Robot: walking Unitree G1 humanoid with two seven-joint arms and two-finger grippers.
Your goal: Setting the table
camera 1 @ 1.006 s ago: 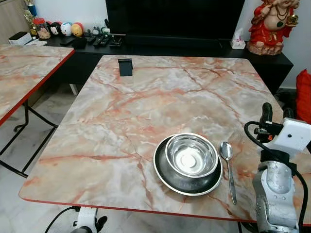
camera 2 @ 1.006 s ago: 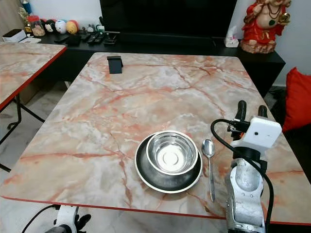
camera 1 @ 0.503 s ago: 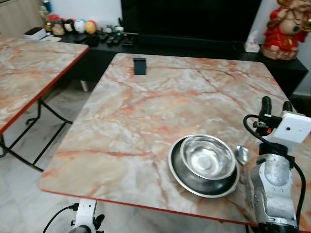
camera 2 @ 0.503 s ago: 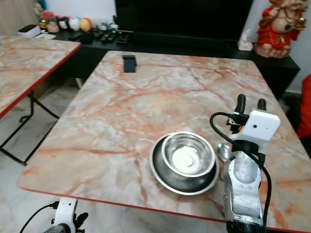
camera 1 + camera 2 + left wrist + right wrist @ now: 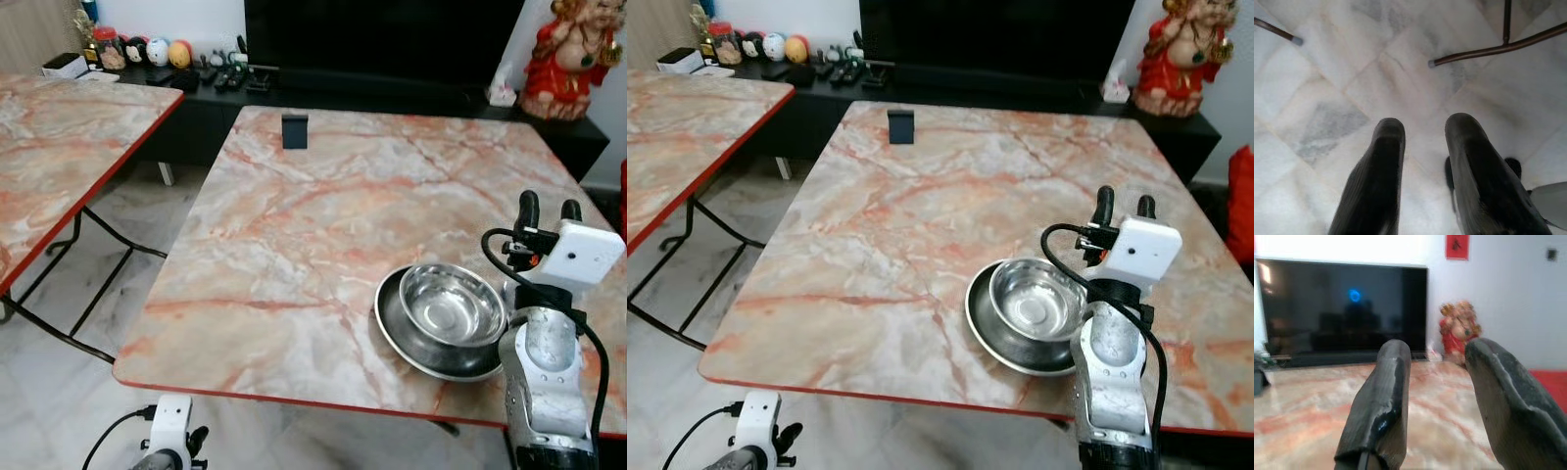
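Note:
A steel bowl (image 5: 453, 304) sits inside a shallow steel plate (image 5: 397, 328) near the front right edge of the marble table (image 5: 323, 206). My right gripper (image 5: 549, 209) is raised just right of the bowl, above the table. It points away toward the far wall, and its fingers (image 5: 1386, 382) are open with nothing between them. The right forearm (image 5: 537, 372) covers the table beside the plate. My left gripper (image 5: 1425, 127) hangs low at the front left, open over the white floor tiles.
A small black stand (image 5: 295, 130) is at the table's far edge. A second marble table (image 5: 59, 127) stands to the left, with a floor gap between. Behind are a black console (image 5: 196, 93) with remotes and figurines, a television (image 5: 382, 39) and a red statue (image 5: 573, 54).
The camera has moved, so the whole scene sits further right in the picture. My right forearm now covers the spoon that lay right of the plate. Both grippers have moved sideways, the right one also a little up, and are still open.

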